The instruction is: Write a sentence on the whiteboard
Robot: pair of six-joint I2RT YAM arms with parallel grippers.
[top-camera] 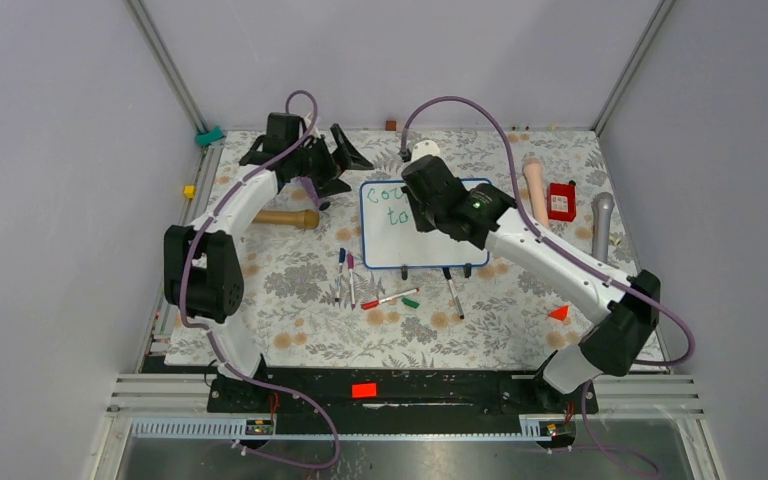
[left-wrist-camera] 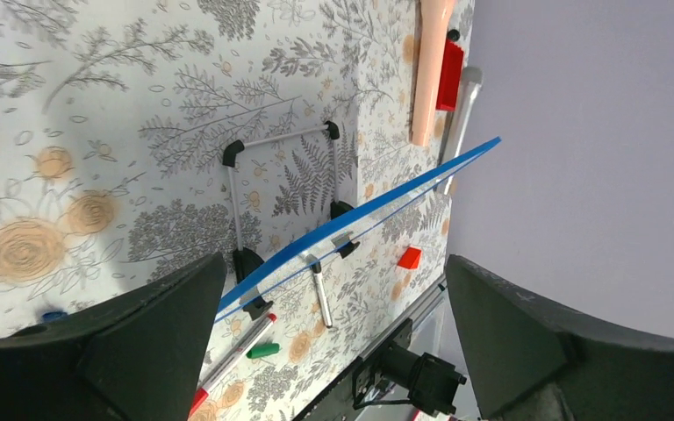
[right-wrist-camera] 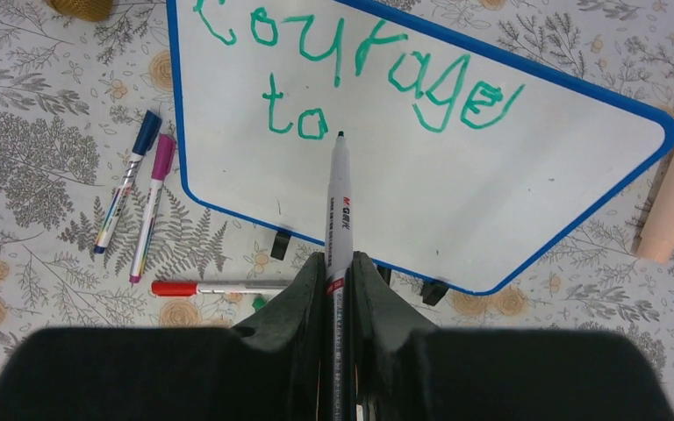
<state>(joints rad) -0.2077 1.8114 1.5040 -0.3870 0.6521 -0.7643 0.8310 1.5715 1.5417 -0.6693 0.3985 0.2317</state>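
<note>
The whiteboard point(top-camera: 400, 245) stands tilted on black clip feet mid-table, also in the right wrist view point(right-wrist-camera: 527, 175); the left wrist view shows its blue edge point(left-wrist-camera: 360, 215). The sentence point(right-wrist-camera: 360, 70) reads "courage" with "to" below in green. My right gripper point(right-wrist-camera: 340, 263) is shut on a white marker point(right-wrist-camera: 340, 202); its tip is above the board just right of "to". In the top view the right gripper point(top-camera: 428, 195) covers the board's right half. My left gripper point(top-camera: 345, 155) is open and empty, raised left of the board's far corner; in its own view it point(left-wrist-camera: 333, 333) frames the board's back.
Loose markers lie before the board: blue and purple point(right-wrist-camera: 140, 189), red-capped point(right-wrist-camera: 215, 288), another point(top-camera: 454, 297), and a green cap point(top-camera: 410, 301). A wooden handle point(top-camera: 285, 218) lies left. A peach tube point(top-camera: 536, 190), red box point(top-camera: 561, 201) and grey cylinder point(top-camera: 602, 225) lie right. A red triangle point(top-camera: 558, 313) lies near front.
</note>
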